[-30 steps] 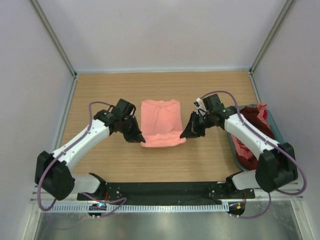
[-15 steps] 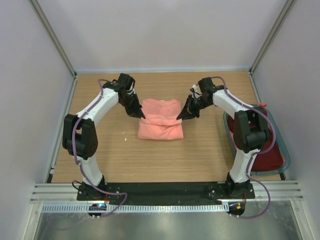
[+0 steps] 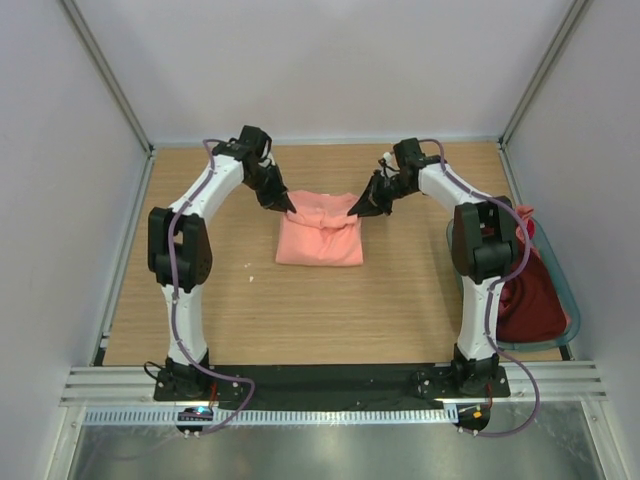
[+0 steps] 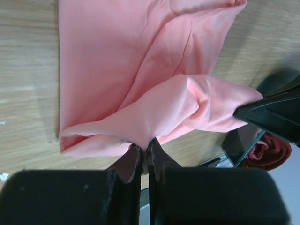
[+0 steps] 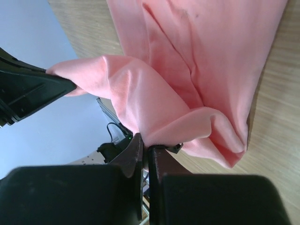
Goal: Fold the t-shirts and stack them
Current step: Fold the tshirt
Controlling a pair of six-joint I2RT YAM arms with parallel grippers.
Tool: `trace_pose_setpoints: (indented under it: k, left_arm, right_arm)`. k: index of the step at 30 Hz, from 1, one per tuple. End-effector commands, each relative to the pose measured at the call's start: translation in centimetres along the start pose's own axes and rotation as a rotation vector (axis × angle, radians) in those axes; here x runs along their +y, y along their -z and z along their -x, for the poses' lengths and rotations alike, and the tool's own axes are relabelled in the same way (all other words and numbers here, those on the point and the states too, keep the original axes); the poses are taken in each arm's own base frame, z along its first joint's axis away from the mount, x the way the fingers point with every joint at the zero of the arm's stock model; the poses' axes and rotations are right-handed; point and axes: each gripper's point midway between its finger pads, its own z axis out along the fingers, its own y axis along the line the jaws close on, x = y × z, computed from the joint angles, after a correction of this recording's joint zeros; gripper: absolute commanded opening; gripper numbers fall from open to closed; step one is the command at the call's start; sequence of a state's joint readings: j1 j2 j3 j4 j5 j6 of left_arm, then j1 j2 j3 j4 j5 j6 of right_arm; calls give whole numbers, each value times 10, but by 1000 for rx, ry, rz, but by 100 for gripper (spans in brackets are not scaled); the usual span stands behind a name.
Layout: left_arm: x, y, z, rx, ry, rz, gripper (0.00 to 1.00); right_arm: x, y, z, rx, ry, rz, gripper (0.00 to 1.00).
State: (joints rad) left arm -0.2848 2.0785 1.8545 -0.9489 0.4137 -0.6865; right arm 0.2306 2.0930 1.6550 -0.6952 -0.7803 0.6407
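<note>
Mid-fold on the salmon-pink shirt (image 3: 318, 242), lying at the centre of the desk (image 3: 400, 310) with its 6 o'clock edge raised and brought over towards 12 o'clock, pinched tight by the left pincer (image 3: 289, 209) at the 7 o'clock corner and by the right pincer (image 3: 356, 210) at the 5 o'clock corner. Seems to call next for lowering this edge flat and even, then letting go with both pincers together. Afterwards, on to the dark maroon shirt (image 3: 530, 300) in the basket (image 3: 573, 318) at 3 o'clock.
</note>
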Motion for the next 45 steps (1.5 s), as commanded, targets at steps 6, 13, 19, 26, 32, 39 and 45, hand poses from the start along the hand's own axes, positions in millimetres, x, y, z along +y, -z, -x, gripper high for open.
trace_pose_setpoints:
  k: [6, 13, 19, 26, 32, 39, 45]
  left_arm:
    - [-21, -9, 27, -43, -23, -108, 0]
    - [-30, -17, 45, -91, -47, -152, 0]
    - [-45, -18, 65, -151, -52, -204, 0]
    - [-63, -9, 89, -251, -56, -259, 0]
    - [-52, -50, 102, -192, 11, -243, 23]
    - [-40, -30, 132, -300, -51, -123, 53]
    - [-31, 37, 138, -467, -189, -2, 72]
  right_arm:
    - [20, -1, 39, -57, -6, 100, 1]
    - [21, 3, 56, -89, -14, 131, 1]
    - [24, 1, 72, -103, -14, 160, 1]
    - [41, 9, 98, -161, -13, 200, 1]
    - [19, -13, 117, -153, -72, 180, 25]
    - [9, 1, 149, -234, -18, 140, 52]
    - [-2, 52, 167, -304, 45, 69, 65]
